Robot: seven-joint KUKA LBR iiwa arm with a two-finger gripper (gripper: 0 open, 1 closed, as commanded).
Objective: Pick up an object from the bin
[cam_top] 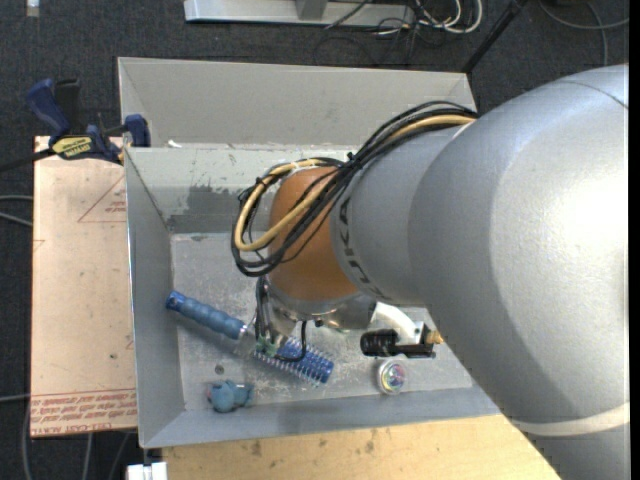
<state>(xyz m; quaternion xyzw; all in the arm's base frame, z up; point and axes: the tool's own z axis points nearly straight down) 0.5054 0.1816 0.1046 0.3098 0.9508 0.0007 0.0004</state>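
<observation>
From my console the bin reads as grey sheet metal with sloping walls and a flat floor that is scuffed and speckled with pale marks. It stands on dark carpet. Beyond the far wall a pale metal stand base and a tangle of loose floor cables lie on that carpet.

I take the blue brush as my reference. It lies flat on the bin floor, towards the near wall, set at a slant. Its smooth, rounded blue handle points up and to the view's left, and its head of short blue bristles points down and to the right.

The arm fills the side to the right of the brush. Its orange wrist cover and looped yellow and black wrist cables hang just above the brush. The gripper is down at the brush's neck, between handle and bristles. I cannot tell whether it is spread or closed, nor whether it has hold of the brush.

A small blue-grey lump sits just below the brush, near the front wall. To the right of the bristles there is a black part with a white piece just above it. Below those is a small shiny round disc
</observation>
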